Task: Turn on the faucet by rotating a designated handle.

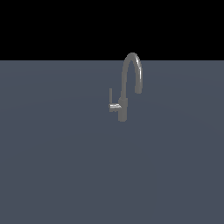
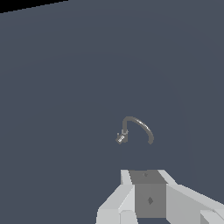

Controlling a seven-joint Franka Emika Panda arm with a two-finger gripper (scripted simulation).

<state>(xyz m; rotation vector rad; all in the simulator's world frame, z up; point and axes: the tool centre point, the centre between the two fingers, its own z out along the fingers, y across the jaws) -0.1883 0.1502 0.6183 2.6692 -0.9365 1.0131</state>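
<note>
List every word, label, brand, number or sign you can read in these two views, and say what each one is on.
There is no readable text in either view.
The faucet and its handle are plain grey metal, unmarked.
The grey surface it stands on bears nothing written.
The gripper body in the wrist view shows only small dark diamond-shaped marks, not letters or numbers.

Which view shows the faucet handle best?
Exterior view: the handle is seen side-on, a silver stub off the faucet base with a thin upright rod. The wrist view shows it only as a tiny distant speck.
</note>
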